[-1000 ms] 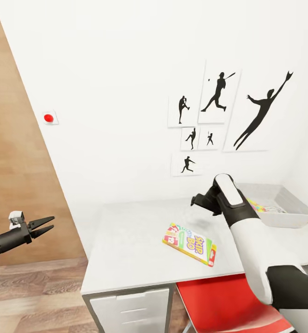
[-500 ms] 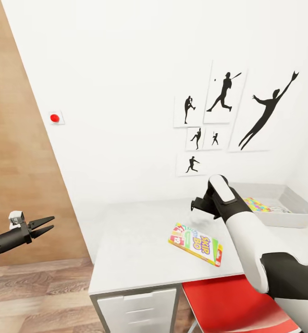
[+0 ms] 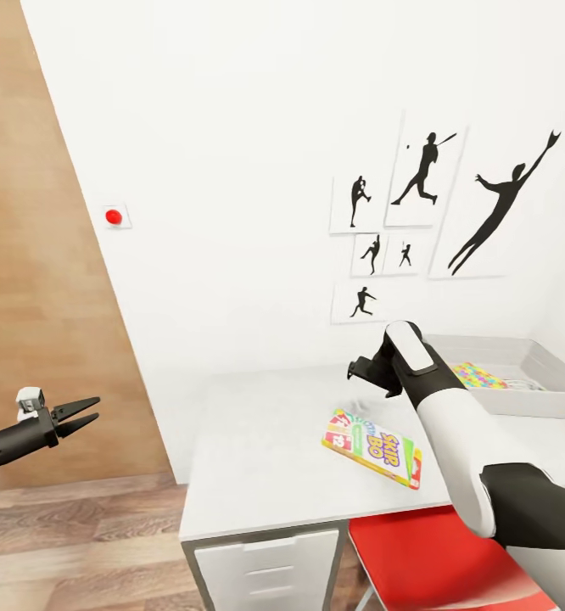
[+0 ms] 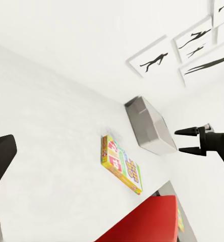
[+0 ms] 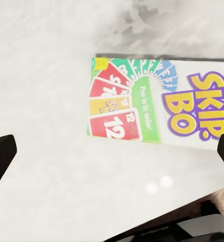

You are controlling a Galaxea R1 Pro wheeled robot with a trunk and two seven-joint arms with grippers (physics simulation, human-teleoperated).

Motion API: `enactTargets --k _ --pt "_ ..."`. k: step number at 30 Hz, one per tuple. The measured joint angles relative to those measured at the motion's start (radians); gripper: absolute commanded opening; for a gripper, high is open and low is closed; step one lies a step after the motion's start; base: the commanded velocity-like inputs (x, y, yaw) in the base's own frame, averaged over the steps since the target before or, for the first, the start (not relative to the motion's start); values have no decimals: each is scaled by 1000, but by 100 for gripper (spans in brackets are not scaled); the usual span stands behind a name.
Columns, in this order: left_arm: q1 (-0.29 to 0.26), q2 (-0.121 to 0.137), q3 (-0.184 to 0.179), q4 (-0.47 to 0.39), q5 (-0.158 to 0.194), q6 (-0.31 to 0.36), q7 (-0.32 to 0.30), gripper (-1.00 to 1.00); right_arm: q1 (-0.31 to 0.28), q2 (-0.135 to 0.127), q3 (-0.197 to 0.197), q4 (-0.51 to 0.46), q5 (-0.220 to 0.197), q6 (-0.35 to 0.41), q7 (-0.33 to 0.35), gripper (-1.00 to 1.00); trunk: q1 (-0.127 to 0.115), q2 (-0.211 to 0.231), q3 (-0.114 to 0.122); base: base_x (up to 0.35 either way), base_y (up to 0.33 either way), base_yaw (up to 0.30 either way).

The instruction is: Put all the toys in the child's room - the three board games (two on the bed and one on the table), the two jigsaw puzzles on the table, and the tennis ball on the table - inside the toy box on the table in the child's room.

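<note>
Shifted rightward across the head view since a second ago, table, wall pictures and red wall button alike: a swing of the camera, not of the things. Held at the same spot in that view, both arms.

Largest first. White wall (image 3: 232, 170) behind, with a wood-toned panel (image 3: 28, 255) at its left and plank floor (image 3: 62, 535) below. Against the wall, the light-grey table (image 3: 257, 458) with white drawers under its front edge. Tucked beneath the table, the red chair (image 3: 435, 560).

At the far right of the tabletop, the toy box (image 3: 528, 403), shallow and light grey, near the wall. Inside it, one jigsaw puzzle (image 3: 478, 375), bright pieces showing over the rim; partly hidden by the right arm.

Flat on the table, well clear of the toy box and near the front edge, the board game (image 3: 372, 447), yellow, green and red with "SKIP BO" in big letters, lying at a slant.

Hanging above the table just past the board game's far side, the right gripper (image 3: 359, 371), fingers spread apart and empty, not touching the box; seen from the right wrist camera, the printed lid lying between the two dark fingertips.

Out over the floor, well left of the table, the left gripper (image 3: 96, 408), fingers parted, holding nothing.

On the wall above the table, black baseball-player pictures (image 3: 427, 178); farther left, the red button (image 3: 113, 217).
</note>
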Motion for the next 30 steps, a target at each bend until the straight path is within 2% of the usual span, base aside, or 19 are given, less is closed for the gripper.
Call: enactTargets --k 10,18,24,30 --pt "0 0 0 0 1 0 1 100 1 -37 -3 4 2 -2 4 100 0 0 0 0 89 0" --pt "0 0 0 0 1 0 -1 100 1 -44 -4 5 10 -5 5 100 0 0 0 0 2 0" --pt "0 0 0 -1 1 0 -6 100 2 -60 -2 7 17 -56 5 100 0 0 0 0 0 0" --pt "0 -1 -4 -8 3 0 -9 100 3 -63 -2 7 17 -68 6 100 0 0 0 0 0 0"
